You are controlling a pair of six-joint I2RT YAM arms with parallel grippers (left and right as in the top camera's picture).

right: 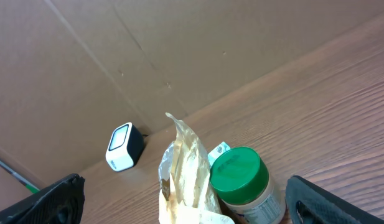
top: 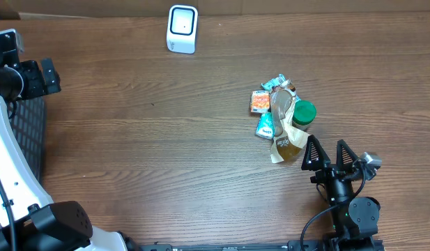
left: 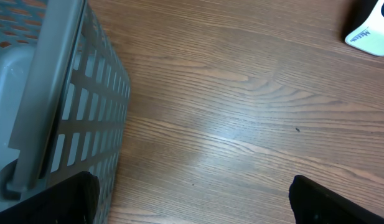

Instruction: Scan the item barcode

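Shows the right end effector (top: 326,142) open, empty, just beside the pile (top: 281,120): jar (top: 303,115), packets (top: 260,102) and seemingly a clear bag (top: 284,136), well apart from the scanner (top: 182,28) at the far edge of the surface (top: 166,139), and the left end effector (left: 192,180) open, empty, beside the basket (left: 55,93).

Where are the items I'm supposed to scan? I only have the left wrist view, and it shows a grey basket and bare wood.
Observer: They're in a pile just ahead of the right gripper.
Operator: What's in it?
Observer: A green-lidded jar, a clear bag and small packets, one of them orange, all bunched together.
Operator: Is the right gripper holding anything?
Observer: No, it's open and empty, short of the pile.
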